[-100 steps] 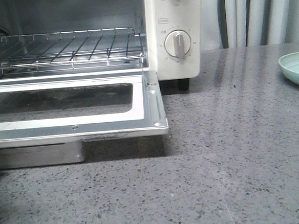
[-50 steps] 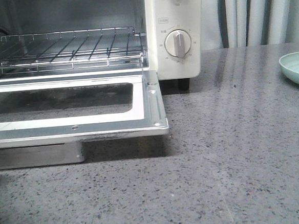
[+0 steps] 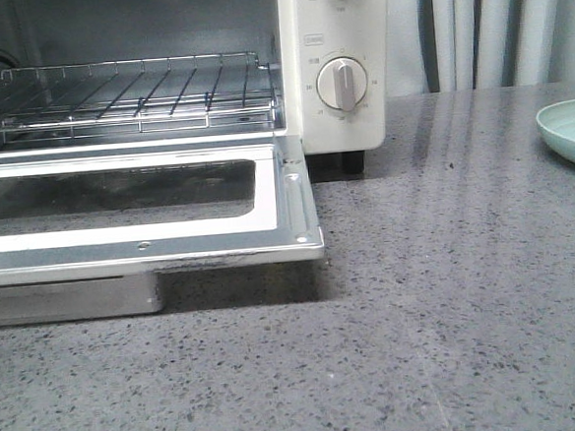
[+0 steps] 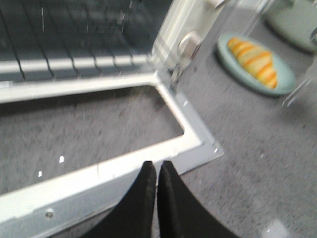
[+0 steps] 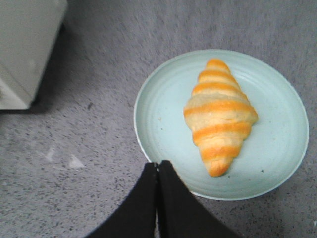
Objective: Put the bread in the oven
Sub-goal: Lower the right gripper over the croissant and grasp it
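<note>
One striped bread [image 5: 220,116] lies untouched on a pale green plate [image 5: 158,119], well apart from the open oven [image 3: 341,64]; right gripper [image 5: 158,168] hovers closed and empty at the rim; it should spread wide, then straddle the roll's middle; left gripper [image 4: 156,168] closed, empty.

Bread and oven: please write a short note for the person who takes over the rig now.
Left gripper: shut, empty, over the open oven door.
Right gripper: shut, empty, at the near rim of the plate.
Bread: lying on the plate, to the right of the oven.
Done: door is down, wire rack bare.
Left: grasp the bread, place it on the rack.
</note>
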`<state>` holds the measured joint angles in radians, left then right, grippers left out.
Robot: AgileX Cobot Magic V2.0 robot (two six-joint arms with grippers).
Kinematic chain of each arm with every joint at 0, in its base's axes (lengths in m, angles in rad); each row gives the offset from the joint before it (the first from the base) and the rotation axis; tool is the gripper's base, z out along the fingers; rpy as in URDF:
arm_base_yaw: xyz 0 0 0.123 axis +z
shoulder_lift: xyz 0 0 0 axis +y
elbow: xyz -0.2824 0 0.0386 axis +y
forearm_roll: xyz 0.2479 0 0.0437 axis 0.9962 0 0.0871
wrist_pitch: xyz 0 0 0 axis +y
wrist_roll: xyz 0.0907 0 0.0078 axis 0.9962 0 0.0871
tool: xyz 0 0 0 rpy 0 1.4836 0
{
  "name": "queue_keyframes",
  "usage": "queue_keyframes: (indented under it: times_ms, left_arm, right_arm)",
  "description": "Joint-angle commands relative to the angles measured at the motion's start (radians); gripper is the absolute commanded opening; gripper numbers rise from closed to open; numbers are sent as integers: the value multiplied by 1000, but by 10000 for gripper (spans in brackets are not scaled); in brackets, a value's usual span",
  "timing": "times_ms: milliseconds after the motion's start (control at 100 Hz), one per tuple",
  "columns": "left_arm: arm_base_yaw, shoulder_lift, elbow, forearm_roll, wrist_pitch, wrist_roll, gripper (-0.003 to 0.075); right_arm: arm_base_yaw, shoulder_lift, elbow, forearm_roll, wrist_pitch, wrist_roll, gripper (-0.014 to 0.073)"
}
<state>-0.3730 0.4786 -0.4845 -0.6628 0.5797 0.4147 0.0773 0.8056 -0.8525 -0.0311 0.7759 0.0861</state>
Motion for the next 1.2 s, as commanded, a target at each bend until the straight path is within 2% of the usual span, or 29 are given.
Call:
queue_keyframes:
  times_ms: [0,110,210,270,350,600,1190]
  left_arm:
    - [3,-71,-32,-31,-84,-9,-21]
    - [3,-153,-32,-25,-125,-9,-22]
    - [3,-212,-32,1,-131,-9,-21]
    - [3,-237,-32,6,-131,-9,-21]
    - [3,-265,-32,17,-136,-9,-21]
    - [3,-272,-32,29,-154,-9,-22]
    - [3,-272,-32,-62,-176,-9,-22]
  right_arm:
    - [-8,103,-85,-38,-22,5,35]
    - [-8,216,-162,-129,18,13,197]
    - [-8,298,-232,-279,81,116,302]
    - [-9,340,-259,-353,140,136,308]
    - [-28,378,-274,-369,175,136,308]
    - [-114,489,-272,-273,130,138,308]
    - [-113,665,-262,-218,87,138,308]
